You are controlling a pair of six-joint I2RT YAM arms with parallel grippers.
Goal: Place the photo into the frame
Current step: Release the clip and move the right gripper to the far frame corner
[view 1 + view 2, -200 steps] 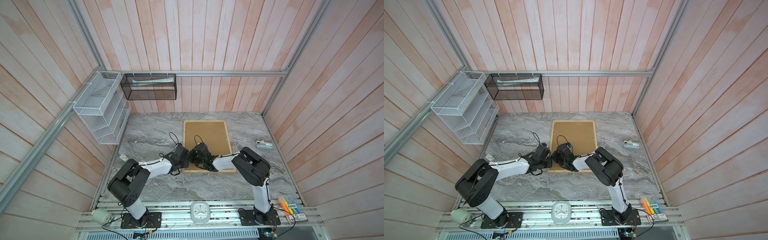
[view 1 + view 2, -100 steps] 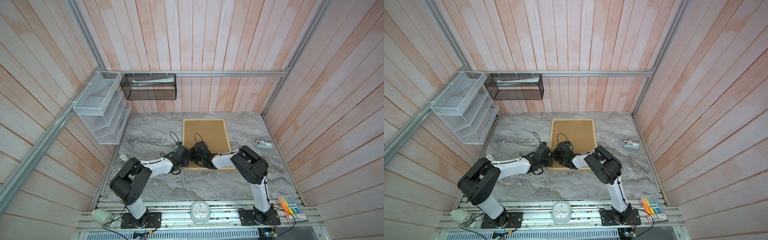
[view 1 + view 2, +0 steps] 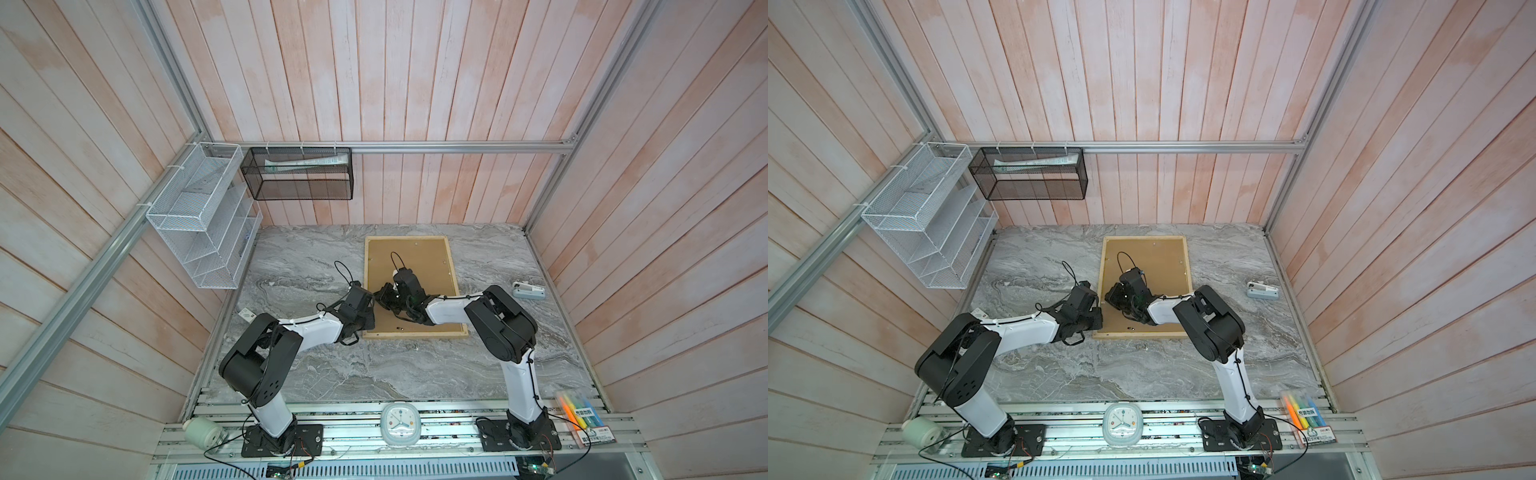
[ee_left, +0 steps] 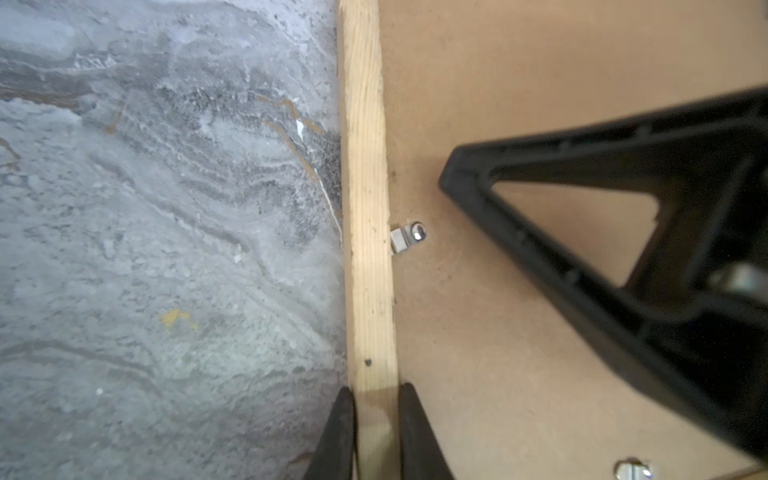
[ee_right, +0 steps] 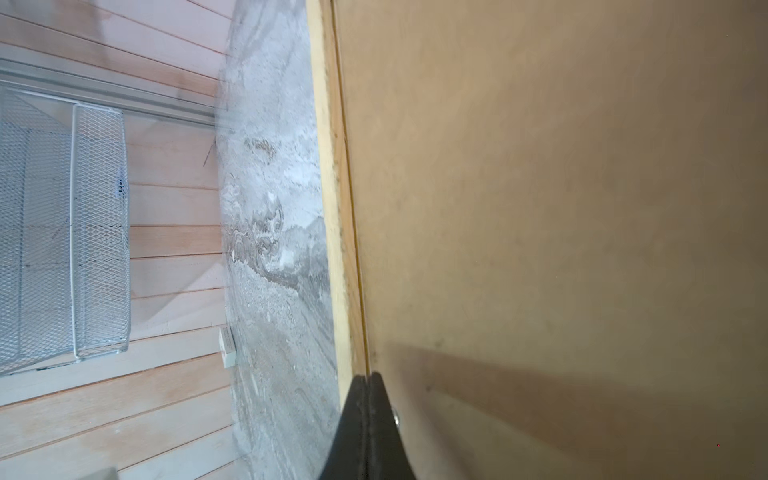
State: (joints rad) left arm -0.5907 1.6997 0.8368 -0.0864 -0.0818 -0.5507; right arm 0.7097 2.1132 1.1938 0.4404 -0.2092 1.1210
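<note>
- The frame (image 3: 432, 335) lies flat and back-up on the far middle of the tabletop (image 3: 316, 365), its long sides running away from the arms; both top views show it so (image 3: 1142, 335).
- A plain brown backing board (image 3: 419, 257) fills the frame's opening, inside the pale wood strips.
- The photo shows in no view; whether it lies under the board cannot be told.
- The left end effector (image 4: 376, 388) is clamped narrowly on the frame's left strip (image 4: 368, 187), one finger on the tabletop side and one on the board side.
- A small metal clip (image 4: 409, 239) sits on the board against that strip's inner edge, farther along from the grip.
- The right end effector (image 5: 368, 378) has its fingers pressed together with nothing between them. Its tip is at the seam between the left strip (image 5: 328, 166) and the board (image 5: 540, 166); whether it touches cannot be told.
- The two end effectors are close together at the frame's left side.
- A small grey device (image 3: 528, 289) lies on the tabletop right of the frame, well apart.
- A white wire rack (image 3: 199, 216) and a black mesh basket (image 3: 299, 174) hang on the walls.
- A clock (image 3: 401, 424) sits at the near edge between the arm bases.
</note>
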